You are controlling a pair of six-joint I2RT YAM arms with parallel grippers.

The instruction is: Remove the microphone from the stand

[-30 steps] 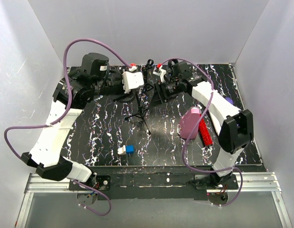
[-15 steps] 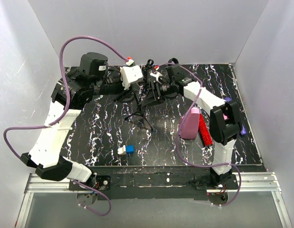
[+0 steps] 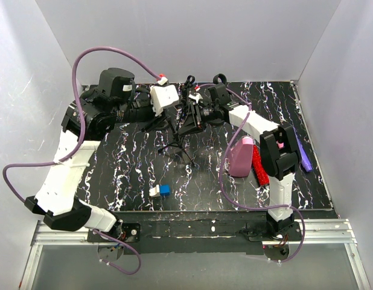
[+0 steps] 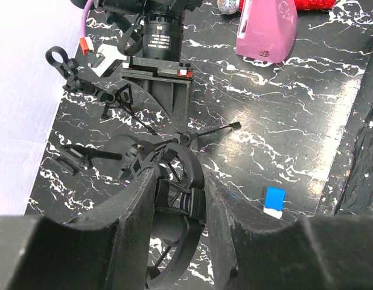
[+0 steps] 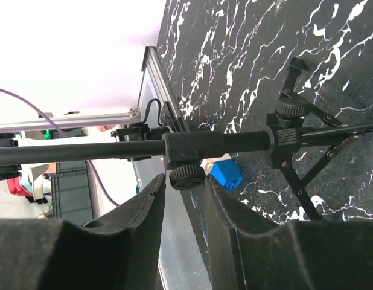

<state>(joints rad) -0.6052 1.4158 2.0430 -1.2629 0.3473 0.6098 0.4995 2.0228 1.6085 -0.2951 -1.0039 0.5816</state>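
Black tripod stand (image 3: pixel 177 142) sits around the middle of the table, legs splayed. Left gripper (image 4: pixel 177 179) is clenched on its ring mount (image 4: pixel 192 172). Right gripper (image 5: pixel 184 181) jaws flank the boom's clamp knob (image 5: pixel 186 175); can't tell if they bite. Can't pick out the microphone among the black parts. Free table (image 3: pixel 126 166) near-left of the stand. Blue-white block (image 3: pixel 160 191) near centre. Pink object (image 3: pixel 239 158) and red glitter piece (image 3: pixel 259 167) crowd the right side.

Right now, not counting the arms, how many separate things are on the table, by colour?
Black: 1, tripod stand
Pink: 2, container and a partly hidden thing
Red: 1, glittery stick
Blue-and-white: 1, block
Purple: 1, strip
Total: 6
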